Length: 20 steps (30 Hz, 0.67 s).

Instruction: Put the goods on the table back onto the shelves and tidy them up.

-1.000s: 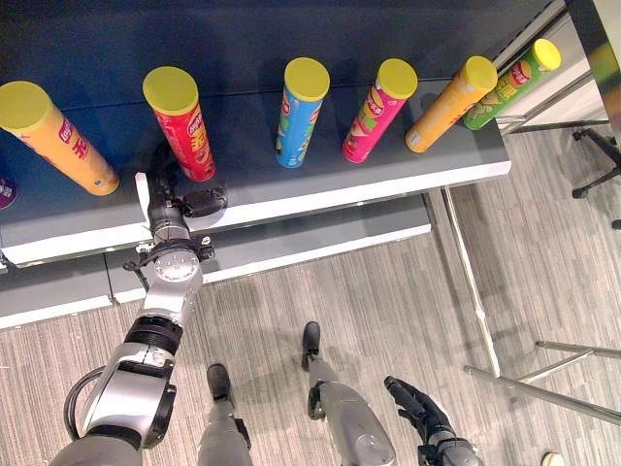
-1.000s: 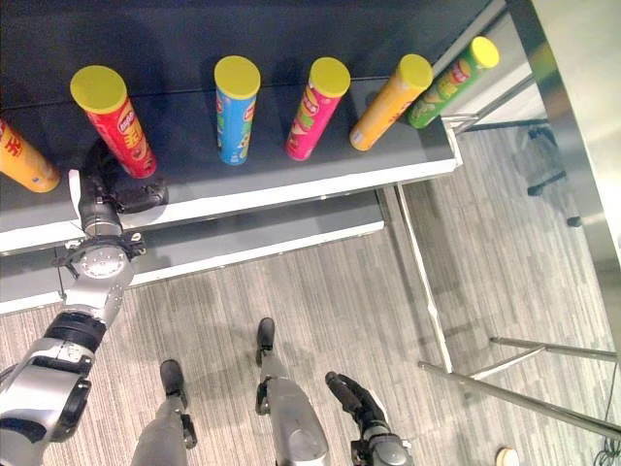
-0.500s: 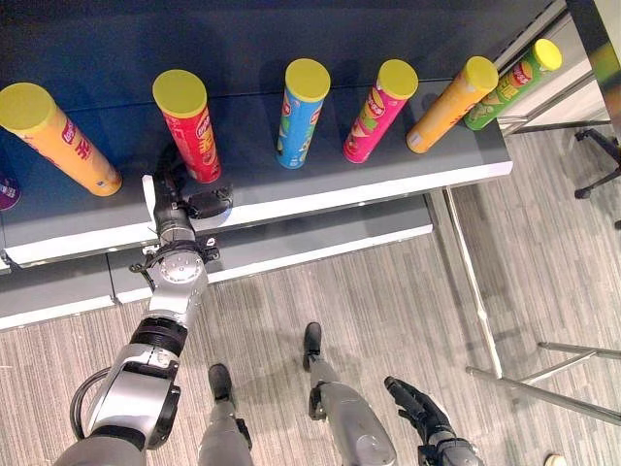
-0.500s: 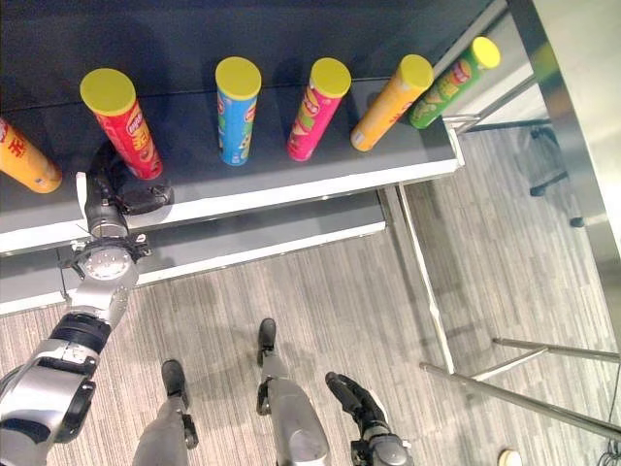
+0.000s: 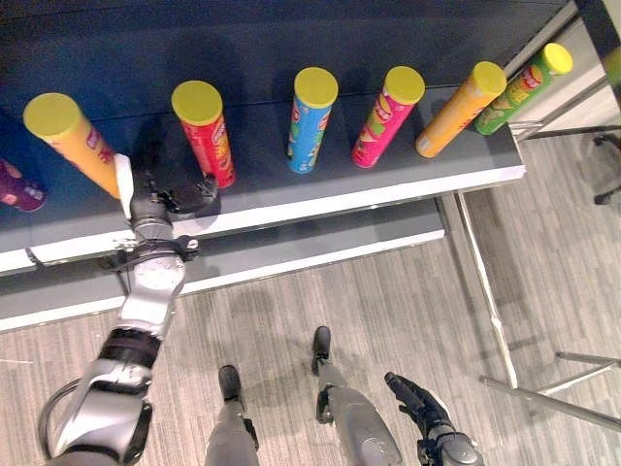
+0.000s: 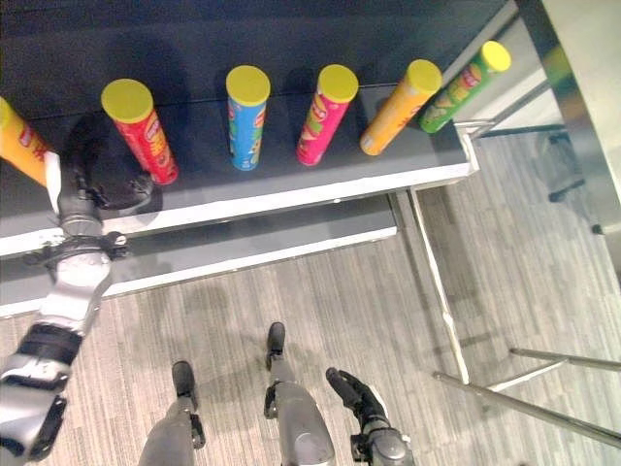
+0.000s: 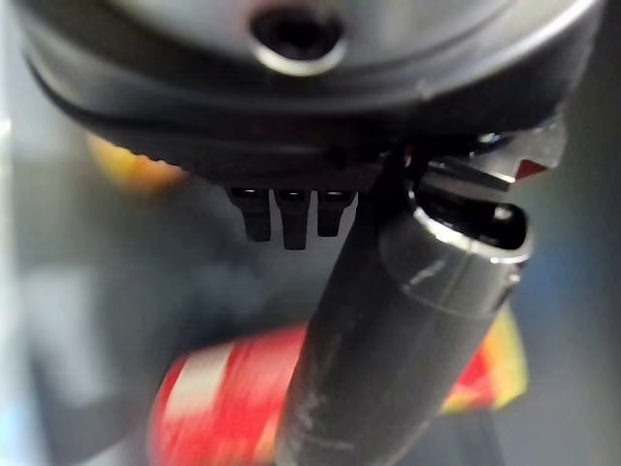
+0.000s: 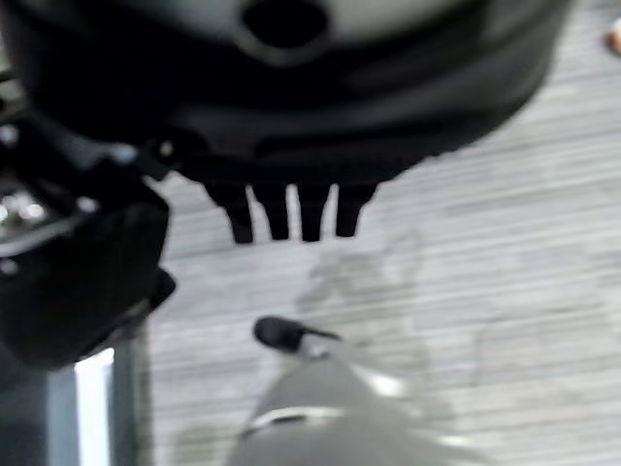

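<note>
Six yellow-lidded cans stand in a row on the dark shelf (image 5: pixel 349 199): orange (image 5: pixel 78 146), red (image 5: pixel 209 136), blue (image 5: pixel 310 121), pink (image 5: pixel 386 116), a second orange can (image 5: pixel 458 109) and green (image 5: pixel 524 83). My left hand (image 5: pixel 150 199) is just above the shelf between the first orange can and the red can. It is open, its thumb (image 7: pixel 388 330) pointing at the red can's (image 7: pixel 233 398) foot, and holds nothing. Low over the floor hangs my right hand (image 5: pixel 417 403), fingers relaxed and empty.
A purple item (image 5: pixel 19 189) sits at the shelf's far left. Below the top shelf juts a lower grey shelf (image 5: pixel 320 248). A metal upright (image 5: pixel 482 291) and slanted metal bars (image 5: pixel 553 403) stand at the right, with a chair base (image 5: pixel 606 189) beyond.
The whole view has shifted right. My left hand has risen and moved slightly left, still by the red can's foot. The right hand has stayed where it was.
</note>
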Motion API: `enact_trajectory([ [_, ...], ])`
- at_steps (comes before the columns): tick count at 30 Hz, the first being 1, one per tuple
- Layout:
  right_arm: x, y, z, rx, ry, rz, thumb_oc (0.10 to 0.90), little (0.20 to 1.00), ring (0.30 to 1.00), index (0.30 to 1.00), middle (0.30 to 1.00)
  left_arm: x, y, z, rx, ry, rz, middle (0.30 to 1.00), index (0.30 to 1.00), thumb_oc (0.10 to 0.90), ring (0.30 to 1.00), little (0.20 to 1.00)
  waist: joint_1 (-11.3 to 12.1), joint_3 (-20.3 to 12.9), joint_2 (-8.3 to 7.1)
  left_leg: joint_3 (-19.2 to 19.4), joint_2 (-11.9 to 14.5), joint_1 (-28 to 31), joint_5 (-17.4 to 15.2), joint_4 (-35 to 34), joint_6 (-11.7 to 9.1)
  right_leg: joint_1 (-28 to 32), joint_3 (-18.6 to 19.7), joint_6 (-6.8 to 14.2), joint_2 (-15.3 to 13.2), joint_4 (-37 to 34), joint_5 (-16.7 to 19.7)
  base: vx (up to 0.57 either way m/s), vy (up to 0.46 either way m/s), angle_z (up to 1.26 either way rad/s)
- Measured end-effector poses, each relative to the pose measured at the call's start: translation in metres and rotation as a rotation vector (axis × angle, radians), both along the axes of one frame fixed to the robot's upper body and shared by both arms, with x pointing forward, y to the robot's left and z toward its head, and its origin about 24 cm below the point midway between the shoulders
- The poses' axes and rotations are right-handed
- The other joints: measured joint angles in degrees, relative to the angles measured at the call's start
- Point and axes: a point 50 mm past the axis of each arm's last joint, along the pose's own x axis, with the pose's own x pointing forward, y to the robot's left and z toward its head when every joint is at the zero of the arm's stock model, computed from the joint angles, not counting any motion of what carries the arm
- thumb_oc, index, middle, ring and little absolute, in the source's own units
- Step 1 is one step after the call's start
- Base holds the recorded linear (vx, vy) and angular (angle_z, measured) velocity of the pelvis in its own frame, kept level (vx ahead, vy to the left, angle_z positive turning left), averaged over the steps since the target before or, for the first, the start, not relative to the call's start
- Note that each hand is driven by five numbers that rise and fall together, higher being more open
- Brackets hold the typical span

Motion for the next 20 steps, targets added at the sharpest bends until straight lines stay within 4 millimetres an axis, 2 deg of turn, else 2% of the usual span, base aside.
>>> enact_trajectory([
  [2,0.001,-0.001,0.001,-0.005,-0.003,0.001,0.8,0.9,0.9,0.9,0.9,-0.014,0.005,-0.006,0.011,-0.006,0.012,0.9,0.9,0.8,0.9,0.9,0.8,-0.5,1.52,-0.6,-0.1,0.3,0.0,0.0,0.0,0.8,-0.4,0.2,-0.2,0.0,-0.2,0.02,0.002,0.17],
  [4,-0.002,-0.007,-0.002,-0.014,0.019,-0.023,0.8,0.9,0.9,0.9,0.9,-0.039,0.006,-0.026,0.029,0.045,-0.026,0.9,0.9,0.8,0.9,0.9,2.7,-0.7,3.52,-1.9,-0.1,1.2,0.0,-0.2,0.0,2.5,-2.0,0.8,-0.5,0.0,-1.0,0.04,0.004,0.27],
  [5,-0.005,-0.011,-0.005,-0.018,0.045,-0.048,0.8,0.9,0.9,0.9,0.9,-0.054,0.004,-0.034,0.033,0.073,-0.068,0.9,0.9,0.8,0.9,0.9,3.2,-0.9,3.9,-2.1,-0.2,1.7,0.0,-0.5,0.0,2.9,-2.1,1.2,-0.6,0.0,-1.5,0.03,0.012,0.26],
  [6,-0.011,-0.017,-0.008,-0.018,0.071,-0.078,0.8,0.9,0.9,0.9,0.9,-0.072,0.0,-0.044,0.028,0.104,-0.12,0.9,0.9,0.8,0.9,0.9,2.8,-1.1,4.52,-2.7,-0.3,2.4,0.2,-1.1,-0.3,3.7,-2.7,1.1,-0.6,0.0,-1.7,0.03,0.013,0.31],
  [8,-0.025,-0.027,-0.012,-0.036,0.121,-0.107,0.8,0.9,0.9,0.9,0.9,-0.089,-0.007,-0.066,0.002,0.206,-0.21,0.9,0.9,0.8,0.9,0.9,5.2,-1.9,5.95,-3.8,-0.4,2.8,0.2,-1.1,-0.3,4.8,-3.6,1.2,-0.8,0.0,-1.8,0.04,0.017,0.29],
  [9,-0.031,-0.031,-0.014,-0.042,0.152,-0.116,0.8,0.9,0.9,0.9,0.9,-0.103,-0.005,-0.081,-0.032,0.282,-0.247,0.9,0.9,0.8,0.9,0.9,6.0,-2.2,6.41,-4.2,-0.4,3.4,0.2,-1.4,-0.3,5.5,-4.0,1.4,-0.9,0.0,-2.3,0.04,0.011,0.35],
  [10,-0.042,-0.038,-0.017,-0.057,0.197,-0.143,0.8,0.9,0.9,0.9,0.9,-0.128,-0.004,-0.109,-0.11,0.415,-0.286,0.9,0.9,0.8,0.9,0.9,6.6,-3.1,7.35,-5.5,-0.7,4.3,0.2,-1.8,-0.3,7.1,-5.5,1.6,-1.3,0.0,-2.7,0.03,0.012,0.49],
  [12,-0.053,-0.044,-0.021,-0.078,0.255,-0.149,0.8,0.9,0.9,0.9,0.9,-0.155,-0.009,-0.138,-0.229,0.524,-0.297,0.9,0.9,0.8,0.9,0.9,9.4,-5.0,8.22,-6.2,-1.2,4.2,0.2,-2.0,-0.2,7.9,-6.9,2.1,-2.1,0.0,-3.1,0.02,0.008,0.46],
  [13,-0.067,-0.049,-0.026,-0.091,0.325,-0.165,0.8,0.9,0.9,0.9,0.9,-0.162,-0.014,-0.158,-0.33,0.583,-0.302,0.9,0.9,0.8,0.9,0.9,9.1,-6.8,8.87,-7.8,-1.6,5.5,0.2,-2.5,0.2,9.6,-8.2,2.4,-2.4,0.0,-3.5,0.0,-0.001,0.54],
  [14,-0.074,-0.05,-0.027,-0.095,0.344,-0.166,0.8,0.9,0.9,0.9,0.9,-0.166,-0.016,-0.171,-0.359,0.649,-0.305,0.9,0.9,0.8,0.9,0.9,9.1,-7.9,9.25,-8.8,-1.9,5.9,0.3,-2.6,0.2,10.4,-9.3,2.7,-2.7,0.0,-3.8,0.0,0.0,0.49],
  [16,-0.063,-0.049,-0.023,-0.089,0.286,-0.151,0.8,0.9,0.9,0.9,0.9,-0.163,-0.013,-0.172,-0.339,0.685,-0.315,0.9,0.9,0.8,0.9,0.9,9.4,-9.0,8.48,-8.6,-2.2,4.1,0.1,-1.9,0.6,8.8,-8.8,3.2,-3.1,0.4,-4.1,0.01,0.007,0.04],
  [17,-0.063,-0.048,-0.023,-0.085,0.289,-0.153,0.8,0.9,0.9,0.9,0.9,-0.15,-0.014,-0.163,-0.321,0.643,-0.335,0.9,0.9,0.8,0.9,0.9,9.0,-9.4,7.78,-8.4,-2.6,3.5,0.3,-1.6,0.8,8.2,-8.5,3.1,-3.5,0.5,-3.8,0.01,0.014,-0.08],
  [18,-0.062,-0.048,-0.024,-0.083,0.292,-0.153,0.8,0.9,0.9,0.9,0.9,-0.149,-0.014,-0.164,-0.323,0.646,-0.334,0.9,0.9,0.8,0.9,0.9,9.1,-9.5,7.6,-8.3,-2.6,3.5,0.2,-1.5,0.9,8.3,-8.4,3.1,-3.6,0.5,-3.8,0.18,0.069,-0.01],
  [19,-0.07,-0.049,-0.027,-0.086,0.353,-0.164,0.8,0.9,0.9,0.9,0.9,-0.149,-0.017,-0.186,-0.388,0.671,-0.322,0.9,0.9,0.8,0.9,0.9,8.5,-10.2,7.91,-8.6,-2.7,5.2,0.0,-2.1,1.2,10.5,-9.1,3.5,-3.7,0.0,-4.1,0.19,0.062,0.13],
  [20,-0.075,-0.048,-0.028,-0.083,0.364,-0.166,0.8,0.9,0.9,0.9,0.9,-0.151,-0.019,-0.199,-0.422,0.737,-0.306,0.9,0.9,0.8,0.9,0.9,7.8,-11.2,7.87,-8.9,-2.8,5.4,0.0,-2.3,1.2,10.8,-9.5,3.6,-3.7,0.0,-4.3,0.28,0.094,0.22],
])
